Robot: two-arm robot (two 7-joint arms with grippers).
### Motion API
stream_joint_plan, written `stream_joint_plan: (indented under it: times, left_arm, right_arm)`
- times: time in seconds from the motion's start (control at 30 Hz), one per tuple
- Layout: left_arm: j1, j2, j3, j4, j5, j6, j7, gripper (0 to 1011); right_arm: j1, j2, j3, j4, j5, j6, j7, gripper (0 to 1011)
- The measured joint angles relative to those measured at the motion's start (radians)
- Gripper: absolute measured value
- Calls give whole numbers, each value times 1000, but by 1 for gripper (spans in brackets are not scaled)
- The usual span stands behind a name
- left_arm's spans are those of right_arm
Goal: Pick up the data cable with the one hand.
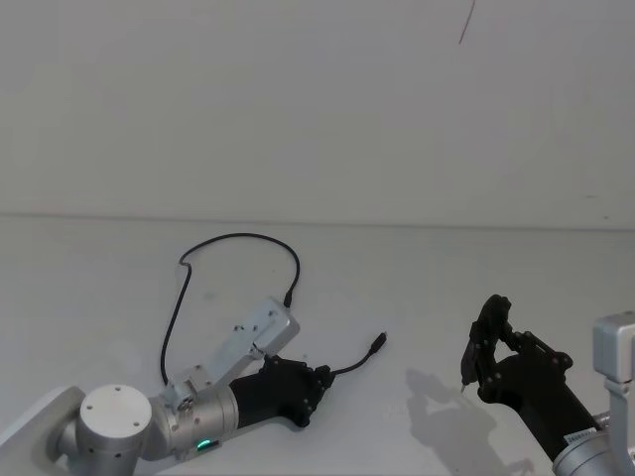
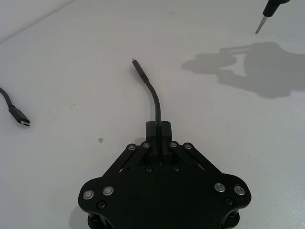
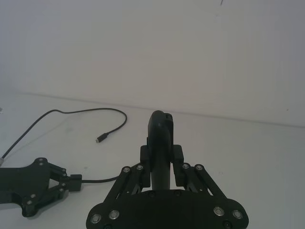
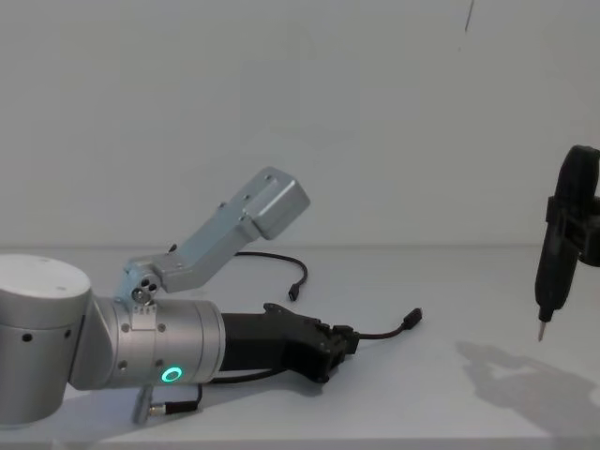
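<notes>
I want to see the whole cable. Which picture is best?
The head view: nearly the whole data cable shows, one end pinched in the left gripper. The left wrist view shows its plug ends, the right wrist view part of the loop, the chest view a side glimpse. The right gripper holds a pen-like tool.

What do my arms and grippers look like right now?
The left gripper is black and angular with two fingers, on a thick silver cylindrical wrist bearing a green glowing ring and a silver bracket. The right gripper is the same black design with silver screws.
</notes>
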Motion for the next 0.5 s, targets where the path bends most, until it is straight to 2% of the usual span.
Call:
stream_joint_plan:
  times: [0.27,0.5]
  left_arm:
    - [17,10,-14,-37,-3,-3,5,43]
    - [44,48,-30,-118,-18,-10,0,43]
  right_arm:
    - [0,0,0,0,0,0,0,269]
    - [0,0,0,0,0,0,0,269]
